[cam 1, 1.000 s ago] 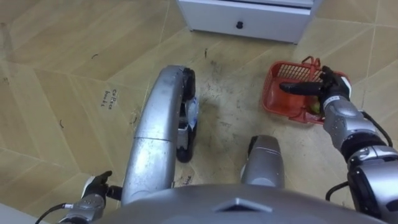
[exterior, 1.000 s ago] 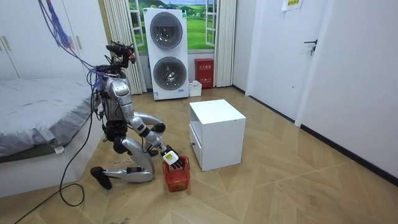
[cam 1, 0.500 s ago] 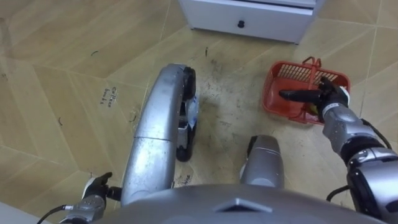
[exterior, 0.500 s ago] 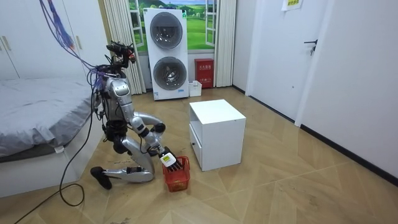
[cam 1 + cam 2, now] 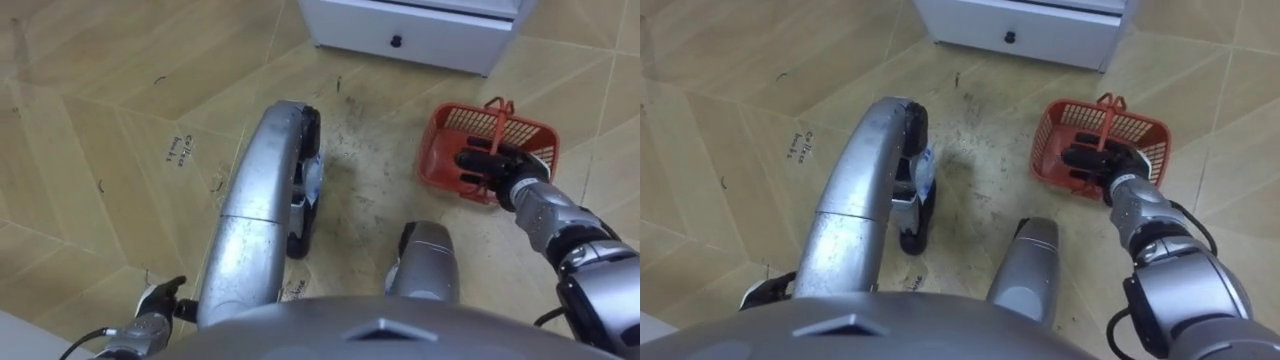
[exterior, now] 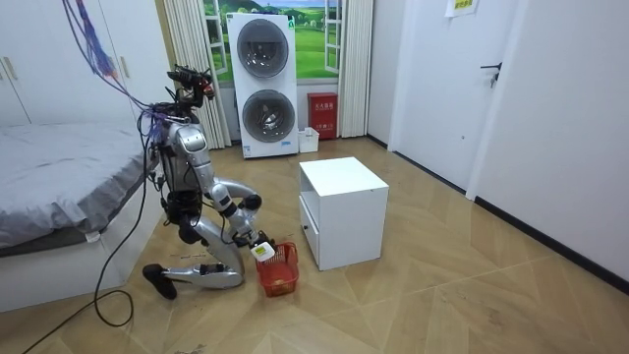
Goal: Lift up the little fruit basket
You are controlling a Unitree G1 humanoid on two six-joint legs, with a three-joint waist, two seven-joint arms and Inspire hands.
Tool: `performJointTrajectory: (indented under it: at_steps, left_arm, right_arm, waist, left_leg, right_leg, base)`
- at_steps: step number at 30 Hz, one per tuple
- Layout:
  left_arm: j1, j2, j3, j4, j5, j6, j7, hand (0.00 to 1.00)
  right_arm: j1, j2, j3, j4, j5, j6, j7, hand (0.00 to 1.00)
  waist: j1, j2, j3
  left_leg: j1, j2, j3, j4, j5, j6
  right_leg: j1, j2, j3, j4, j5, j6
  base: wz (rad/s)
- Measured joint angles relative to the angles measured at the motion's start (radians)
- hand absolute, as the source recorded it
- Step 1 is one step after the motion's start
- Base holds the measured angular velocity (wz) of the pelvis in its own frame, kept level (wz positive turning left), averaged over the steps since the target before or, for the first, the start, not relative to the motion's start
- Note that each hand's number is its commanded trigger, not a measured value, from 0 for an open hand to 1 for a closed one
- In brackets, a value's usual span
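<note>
Robot: it knelt on the wooden floor (image 5: 100, 100), between the bed (image 6: 59, 187) and the white drawer cabinet (image 5: 420, 35), with its head bent to the work.
Red basket: the red basket (image 5: 520, 130) stood on the floor just in front of the cabinet, to the right of the robot's knees. In the room view it sat beside the cabinet's near corner.
Handle: the basket's thin red handle (image 5: 497, 122) stood upright over the middle.
Right hand: the right hand (image 5: 497, 168) lay over the basket's near side, at the foot of the handle. Its dark fingers (image 5: 468, 158) were drawing together, pointing toward the robot's left and clasping nothing that could be seen.
Left hand: the left hand (image 5: 150, 312) hung low by the left leg, well apart from the basket. It was open and empty.
</note>
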Motion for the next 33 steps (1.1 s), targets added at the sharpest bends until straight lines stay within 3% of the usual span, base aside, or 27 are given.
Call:
performJointTrajectory:
  at_steps: [6,10,17,23,29,33]
  left_arm:
    - [-0.009,-0.006,-0.021,0.001,0.000,0.000,-0.001,0.00]
    - [-0.040,-0.029,-0.024,0.003,0.000,0.003,0.009,0.00]
    - [-0.091,-0.044,-0.031,0.010,0.000,0.006,0.012,0.00]
    - [-0.124,-0.047,0.023,0.020,0.010,0.000,0.012,0.00]
    - [-0.145,-0.047,0.043,0.024,0.013,0.000,0.016,0.00]
    - [-0.153,-0.045,0.047,0.021,0.081,0.001,0.019,0.00]
  right_arm:
    - [0.000,0.014,-0.001,0.000,0.118,0.000,0.020,1.00]
    - [0.001,0.018,0.000,0.002,0.135,0.004,0.033,1.00]
    - [0.024,0.008,0.000,0.005,0.153,0.009,0.031,1.00]
    - [0.026,0.017,-0.001,-0.001,-0.023,0.009,0.022,1.00]
    - [0.024,0.012,-0.002,-0.124,-0.200,0.010,0.008,1.00]
    - [0.019,0.020,-0.001,-0.206,-0.388,0.012,-0.010,1.00]
  waist:
    - [0.006,0.001,0.0005]
    - [0.004,0.004,0.0012]
    - [0.001,-0.003,0.0050]
    - [0.001,-0.002,0.0048]
    - [-0.018,-0.012,0.0083]
    - [-0.039,-0.019,0.0111]
  left_leg:
    - [-0.001,-0.003,-0.010,0.001,0.005,-0.009]
    - [-0.001,-0.014,-0.018,0.001,0.008,-0.016]
    - [-0.001,-0.016,-0.018,0.005,0.009,-0.018]
    - [0.000,-0.017,-0.044,0.035,0.003,-0.005]
    - [0.007,-0.031,-0.045,0.056,-0.008,0.016]
    - [0.037,-0.038,-0.049,0.067,-0.028,0.033]
  right_leg:
    - [0.006,0.005,-0.005,0.002,0.000,0.000]
    - [0.014,0.010,-0.017,0.002,0.000,0.000]
    - [0.017,0.011,-0.017,0.002,0.000,0.000]
    - [0.046,0.029,-0.027,0.002,-0.001,-0.001]
    - [0.067,0.021,-0.027,0.000,-0.001,-0.002]
    - [0.108,0.017,-0.025,-0.021,-0.001,-0.002]
  base:
    - [0.00]
    - [0.04]
    - [-0.01]
    - [-0.04]
    - [0.00]
    - [-0.04]
